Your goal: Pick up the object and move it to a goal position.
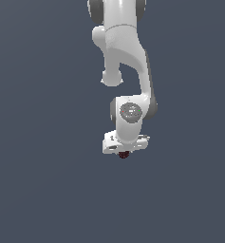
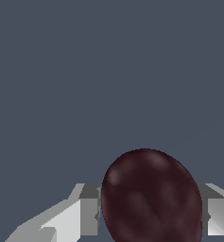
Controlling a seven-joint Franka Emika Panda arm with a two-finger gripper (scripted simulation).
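A: Looks light, judging by size: a small maroon lump point(image 2: 151, 196), far smaller than the white gripper point(image 2: 149, 212) around it. Rounded, with a smooth sheen and faint bumps, so probably slippery and inclined to roll or squirt out under an off-centre squeeze.

B: Stiff or soft?

A: Impossible to tell from the render. No denting visible where the fingers point(image 2: 87, 215) meet it. Best taken across the widest part, one pad on each flank, square to the middle.

B: And the placing against the pincer?

A: Sits right between the two fingers in the wrist view, one grey pad touching each side, no gap visible. Pinched on the lump, then, by the look of it, not spread wide and not pressed fully together.

B: In the exterior view?

A: Only a dark red speck point(image 1: 124, 154) peeking out just beneath the gripper point(image 1: 124, 151), roughly centred under the wrist, against plain grey-blue ground. No goal marker visible. Whether lifted or resting on the surface: cannot say.
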